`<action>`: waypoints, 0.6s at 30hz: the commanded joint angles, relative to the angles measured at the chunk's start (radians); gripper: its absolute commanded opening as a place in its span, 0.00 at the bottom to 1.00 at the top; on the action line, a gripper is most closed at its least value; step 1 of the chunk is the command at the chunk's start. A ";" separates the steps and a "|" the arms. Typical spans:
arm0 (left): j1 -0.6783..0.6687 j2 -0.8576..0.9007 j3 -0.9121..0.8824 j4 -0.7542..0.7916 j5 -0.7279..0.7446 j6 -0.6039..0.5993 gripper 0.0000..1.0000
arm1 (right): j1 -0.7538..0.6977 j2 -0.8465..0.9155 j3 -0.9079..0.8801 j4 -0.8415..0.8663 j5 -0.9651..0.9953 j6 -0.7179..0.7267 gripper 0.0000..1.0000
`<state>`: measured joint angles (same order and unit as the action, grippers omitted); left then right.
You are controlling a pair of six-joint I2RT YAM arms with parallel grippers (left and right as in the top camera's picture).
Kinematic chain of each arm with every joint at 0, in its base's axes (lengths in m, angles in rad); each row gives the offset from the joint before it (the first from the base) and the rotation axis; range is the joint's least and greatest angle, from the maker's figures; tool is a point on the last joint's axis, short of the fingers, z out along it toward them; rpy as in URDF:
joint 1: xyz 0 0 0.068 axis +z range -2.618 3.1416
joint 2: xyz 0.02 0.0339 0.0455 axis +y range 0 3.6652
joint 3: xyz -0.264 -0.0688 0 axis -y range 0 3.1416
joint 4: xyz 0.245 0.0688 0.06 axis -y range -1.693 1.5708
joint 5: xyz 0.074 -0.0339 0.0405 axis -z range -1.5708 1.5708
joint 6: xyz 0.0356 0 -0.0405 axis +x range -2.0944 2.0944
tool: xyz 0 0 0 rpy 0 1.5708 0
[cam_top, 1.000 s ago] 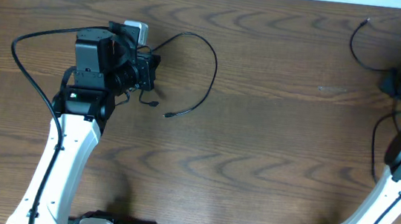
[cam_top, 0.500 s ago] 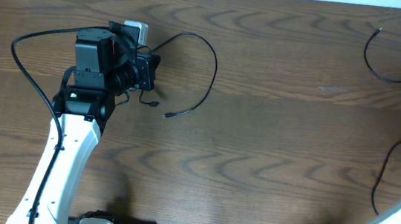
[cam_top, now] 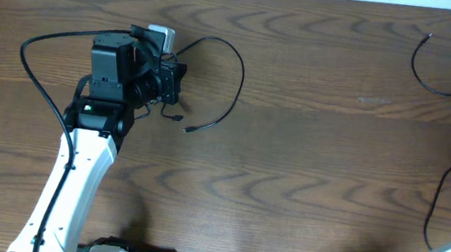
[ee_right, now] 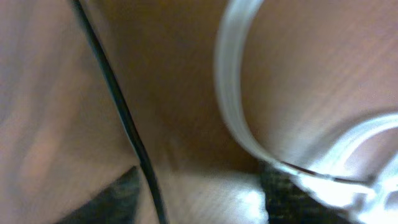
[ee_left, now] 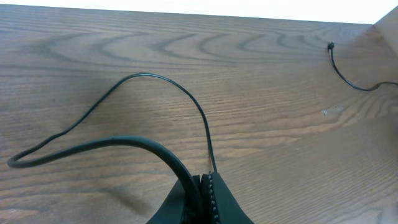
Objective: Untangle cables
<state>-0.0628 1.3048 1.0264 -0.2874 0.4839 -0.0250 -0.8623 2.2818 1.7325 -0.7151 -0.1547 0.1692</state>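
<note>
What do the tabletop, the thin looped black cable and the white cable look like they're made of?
The table looks like wood or wood-look laminate: dark brown, flowing grain, low sheen. The black cable is a thin round cord, probably with a rubber or PVC jacket: matte, bending in soft loops. The white cable seems to have a smooth, slightly glossy plastic sheath, but the right wrist view is blurred, so that is less sure.

One thin black cable (cam_top: pixel 241 77) ran out from between the closed fingers of my left gripper (ee_left: pixel 205 186). It arched in a wide open loop across the wood and ended in a small plug (cam_top: pixel 191 128) lying flat. A second black cable (cam_top: pixel 415 60) curved near the far right corner, well apart from the first. A thin white cable (ee_right: pixel 227 93), blurred, looped close under my right wrist.
</note>
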 commanded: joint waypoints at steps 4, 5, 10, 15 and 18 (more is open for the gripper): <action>-0.002 0.001 -0.001 0.006 0.001 0.026 0.08 | 0.061 -0.018 -0.043 0.025 -0.123 -0.036 0.91; -0.002 0.002 -0.001 0.008 0.001 0.026 0.08 | 0.069 -0.036 -0.043 0.031 -0.119 -0.036 0.91; -0.002 0.002 -0.001 0.026 0.001 0.025 0.08 | 0.119 -0.109 -0.043 0.062 -0.110 -0.036 0.99; -0.002 0.002 -0.002 0.031 0.001 0.025 0.08 | 0.206 -0.128 -0.043 0.076 -0.041 -0.041 0.99; -0.002 0.002 -0.001 0.031 0.001 0.025 0.08 | 0.287 -0.127 -0.044 0.079 0.000 -0.088 0.99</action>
<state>-0.0628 1.3048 1.0264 -0.2615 0.4839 -0.0208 -0.6479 2.1792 1.6943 -0.6365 -0.2043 0.1257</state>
